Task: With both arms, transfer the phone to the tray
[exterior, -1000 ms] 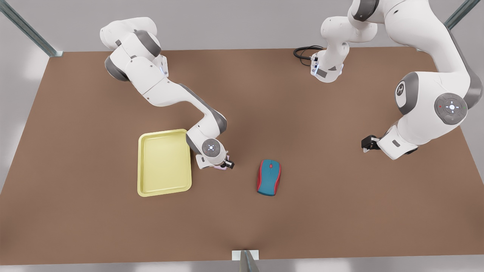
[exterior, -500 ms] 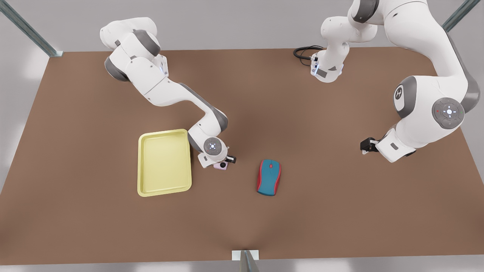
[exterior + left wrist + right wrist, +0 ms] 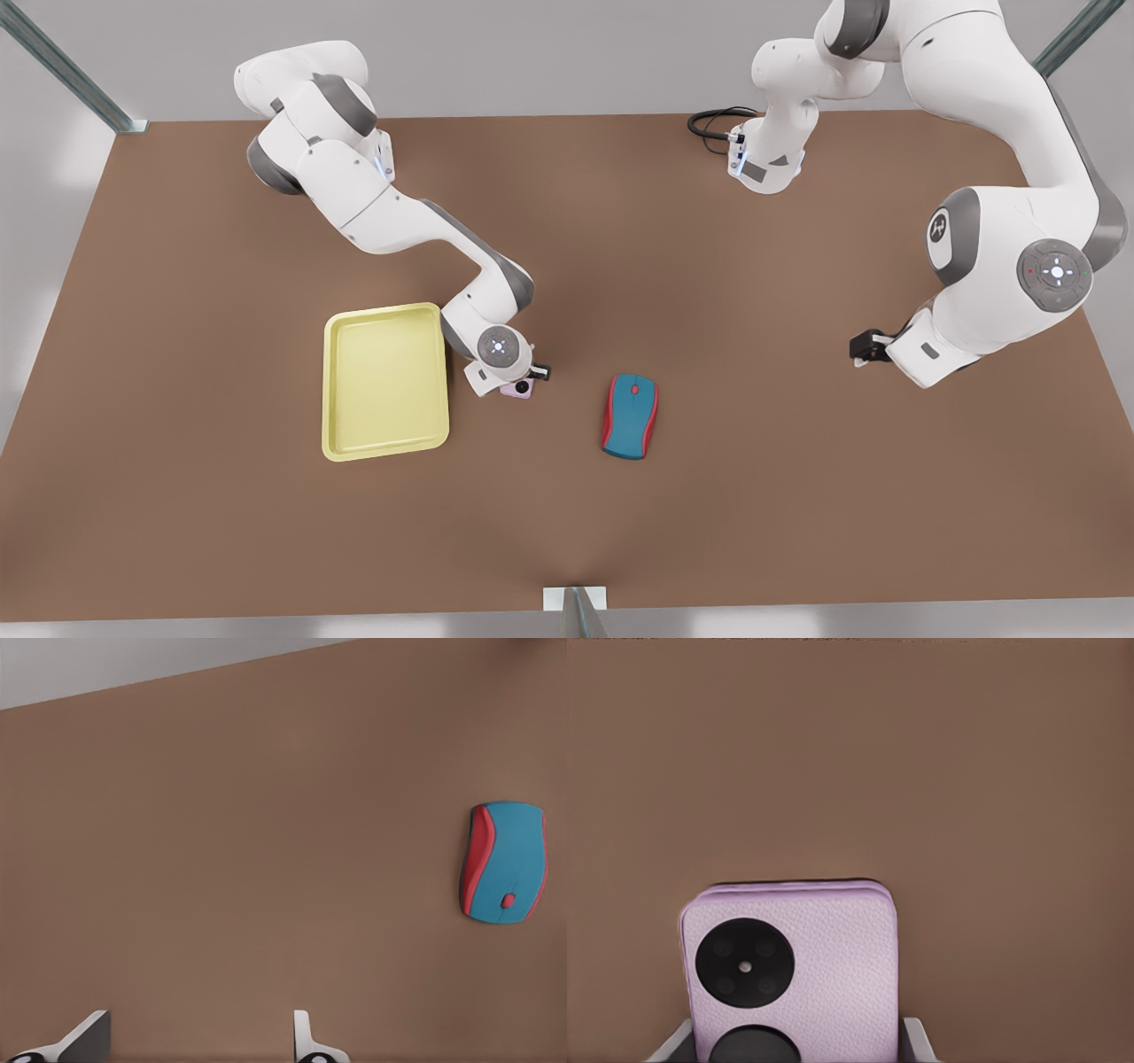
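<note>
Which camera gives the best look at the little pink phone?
The right wrist view: the phone is close up, lenses clear, between the right gripper fingers. In the front view it is a small pink corner under that arm, beside the tray.

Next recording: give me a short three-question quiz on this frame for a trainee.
1. Fill in: the left gripper waits open at the front view's right, beyond the blue-and-red ____.
2. True or false: the phone lies inside the tray.
3. Which gripper is shut on the phone? A) left B) right C) neither

Key: 1 computer mouse; 2 false, it is beside the tray; 3 B, the right gripper.
</note>
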